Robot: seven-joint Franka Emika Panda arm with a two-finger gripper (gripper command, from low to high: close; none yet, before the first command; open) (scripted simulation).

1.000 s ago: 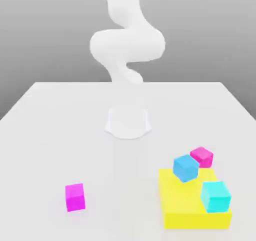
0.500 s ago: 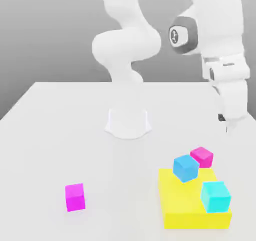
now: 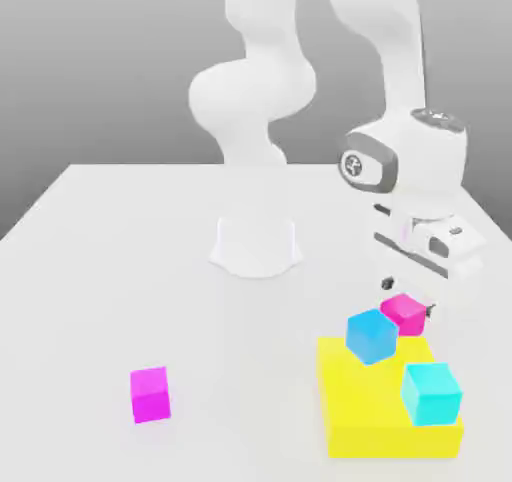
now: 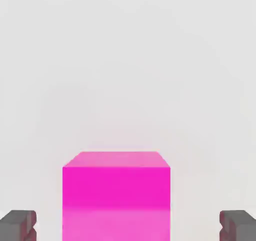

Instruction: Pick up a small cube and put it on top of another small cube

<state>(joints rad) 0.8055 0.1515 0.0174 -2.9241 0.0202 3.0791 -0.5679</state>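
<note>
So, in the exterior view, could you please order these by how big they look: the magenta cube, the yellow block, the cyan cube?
1. Yellow block, clearly largest
2. Cyan cube
3. Magenta cube

The cyan cube looks larger here, but nearness to the camera may affect that.

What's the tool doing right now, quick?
Tool: open, holding nothing; its fingers stand apart, one to each side of the hot-pink cube.
</note>
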